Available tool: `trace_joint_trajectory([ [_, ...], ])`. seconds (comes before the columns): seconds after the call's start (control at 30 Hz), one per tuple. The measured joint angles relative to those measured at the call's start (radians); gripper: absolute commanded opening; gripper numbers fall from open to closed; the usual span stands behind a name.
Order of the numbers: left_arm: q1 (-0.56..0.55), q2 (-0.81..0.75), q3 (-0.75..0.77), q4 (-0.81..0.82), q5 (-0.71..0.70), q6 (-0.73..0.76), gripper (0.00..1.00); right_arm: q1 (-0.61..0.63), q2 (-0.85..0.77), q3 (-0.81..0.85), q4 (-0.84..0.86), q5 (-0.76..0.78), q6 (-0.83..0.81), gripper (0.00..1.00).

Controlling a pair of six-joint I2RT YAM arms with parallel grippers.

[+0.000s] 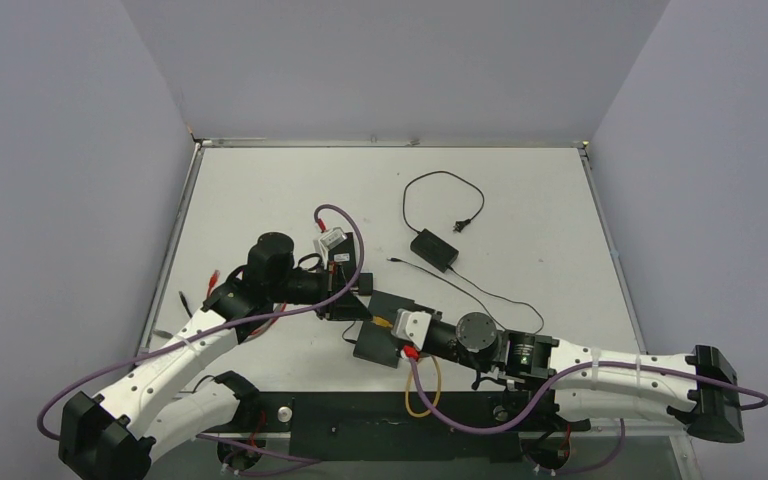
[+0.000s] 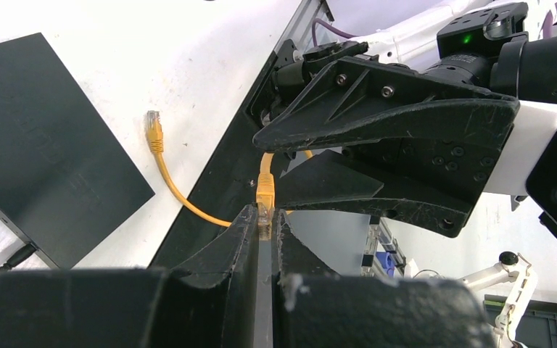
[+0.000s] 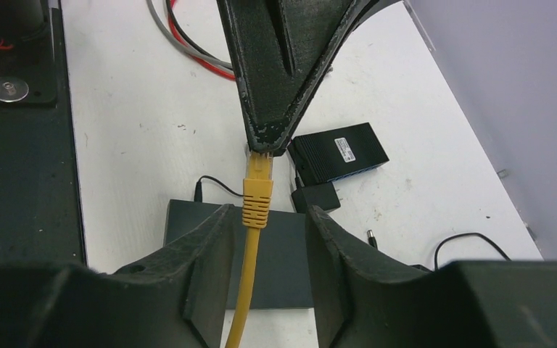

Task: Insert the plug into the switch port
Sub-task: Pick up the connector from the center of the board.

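Nearest me, the yellow cable (image 1: 421, 388) loops over the front rail, so there's slack down here, but it could catch on that edge. Just beyond, my right tool (image 3: 268, 212) stands open, a finger each side of the cable boot with daylight on both sides, gripping nothing. Right in front of it the plug (image 3: 260, 165) is held up off the worktop (image 1: 260, 190), pinched at its tip by the left tool (image 2: 265, 216), which is clamped shut on it. Below the pair lies the dark flat box (image 2: 43, 138) I take for the switch; I can't see its ports from here. Further out sits a small labelled box (image 3: 341, 151) and, well beyond, the power adapter (image 1: 433, 250). What worries me: the two tools are nose to nose, so a careless squeeze could knock fingers together or twist the plug out of line. If the left lets go before the right has the boot, the plug drops. And a tug from a caught cable would skew it at the port
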Motion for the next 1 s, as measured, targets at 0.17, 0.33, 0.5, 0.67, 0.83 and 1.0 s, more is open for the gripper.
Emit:
trace_joint_trajectory([
  [0.17, 0.001, -0.003, -0.004, 0.010, 0.008, -0.005, 0.00, 0.000, 0.011, 0.000, 0.013, -0.006, -0.003, 0.23],
  [0.33, 0.004, -0.003, -0.011, 0.034, 0.014, -0.018, 0.00, 0.000, 0.023, 0.000, 0.019, -0.015, -0.003, 0.11],
  [0.5, 0.006, -0.003, -0.021, 0.040, 0.015, -0.025, 0.00, 0.000, 0.027, 0.000, 0.018, -0.014, -0.003, 0.00],
  [0.67, 0.011, -0.005, -0.023, 0.045, 0.015, -0.036, 0.16, 0.000, 0.026, 0.000, 0.018, -0.014, -0.003, 0.00],
  [0.83, 0.052, -0.028, -0.037, 0.050, -0.004, -0.051, 0.35, 0.000, -0.001, 0.000, 0.009, -0.002, 0.002, 0.00],
  [1.0, 0.117, -0.112, -0.039, 0.046, -0.101, -0.050, 0.41, 0.011, -0.093, 0.006, -0.049, 0.015, 0.018, 0.00],
])
